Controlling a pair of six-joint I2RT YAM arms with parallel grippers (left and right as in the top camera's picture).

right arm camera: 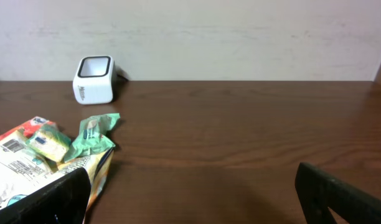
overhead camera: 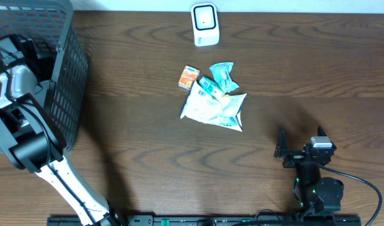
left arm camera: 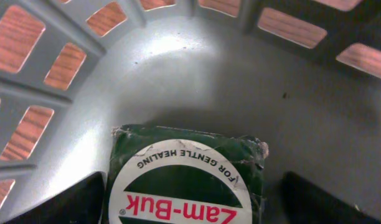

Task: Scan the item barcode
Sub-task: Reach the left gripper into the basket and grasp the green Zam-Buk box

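**A:** Start at the left. How much room is there?

**B:** Very little. One grey basket [overhead camera: 63, 75] fills the far left corner of the table [overhead camera: 148, 166]. The left gripper [left arm camera: 193, 180] is down inside it, with slatted walls curving close on the far side and both flanks. Its jaws stand apart, one on each side of a single green box [left arm camera: 184, 149] lying on the basket floor. A strip of floor shows between the box and the finger [left arm camera: 327, 202] at the right of the wrist view, so nothing is clamped.

**A:** Any writing on it?

**B:** "Zam-Buk" in red, and "FOR GENTLE HEALING" around the white ring. Both read upside down in that view.

**A:** Moving right?

**B:** There is bare wood, then a heap of four things at mid-table, touching or overlapping. They are one orange carton [overhead camera: 189, 76], one small blue-and-yellow packet [overhead camera: 208, 86], one teal packet [overhead camera: 222, 73] and one large white pouch [overhead camera: 214, 112] nearest. The pouch carries a barcode panel, but its print is too small to read. One white scanner [overhead camera: 204, 25] stands beyond the heap at the table's far edge, apart from it.

**A:** And the right side?

**B:** A broad stretch of bare wood runs to the right edge. The right gripper [right arm camera: 190, 183] is raised at the near right. Its jaws are spread wide with nothing between them, and it is well apart from the heap.
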